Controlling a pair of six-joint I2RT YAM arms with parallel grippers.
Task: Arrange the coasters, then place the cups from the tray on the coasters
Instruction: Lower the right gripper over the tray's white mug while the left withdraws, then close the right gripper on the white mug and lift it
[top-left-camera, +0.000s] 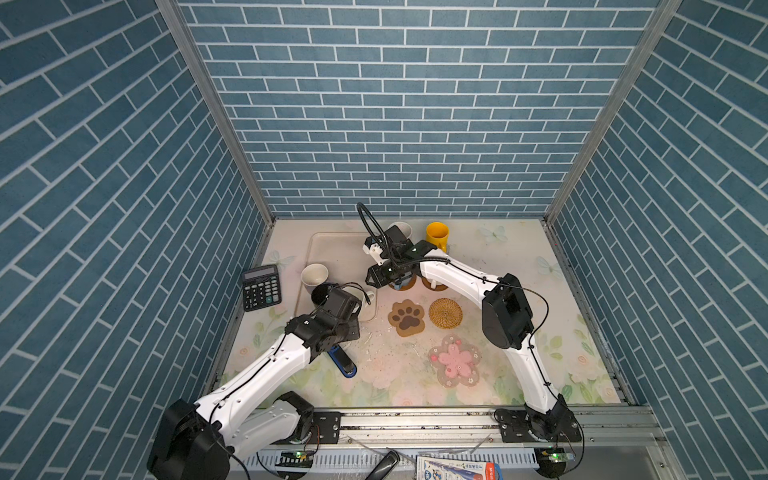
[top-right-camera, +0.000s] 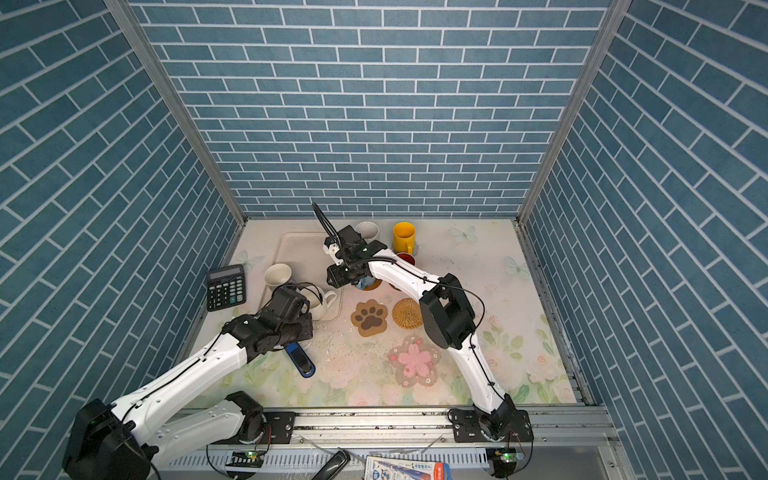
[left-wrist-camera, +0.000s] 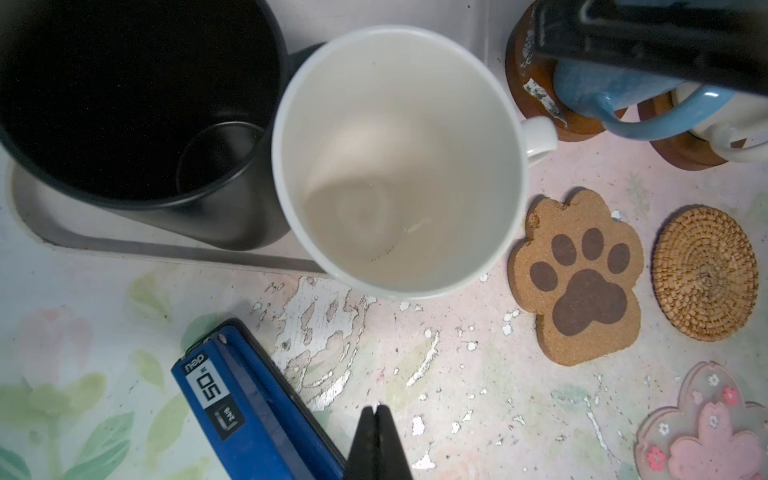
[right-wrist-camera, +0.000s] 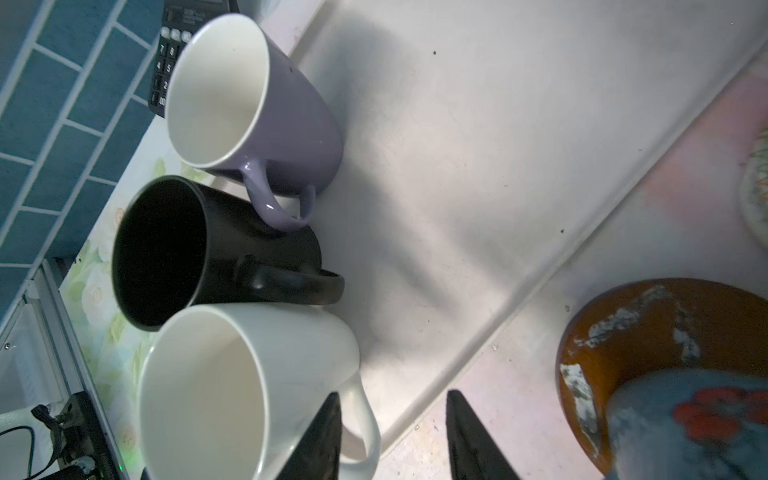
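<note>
The cups (right-wrist-camera: 232, 232) waiting in the tray (right-wrist-camera: 498, 145) cluster at its near end, within your easy reach, and the paw coaster (left-wrist-camera: 577, 274) lies bare nearby to take one; your left end effector (left-wrist-camera: 375, 409) is pinched together and empty, your right end effector (right-wrist-camera: 392, 395) apart, holding nothing.

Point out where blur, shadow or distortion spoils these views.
In both top views wide-angle distortion splays the brick walls outward; in the right wrist view the light blue mug is blurred and shadow crosses the tray; in the left wrist view the black mug is very dark inside.
</note>
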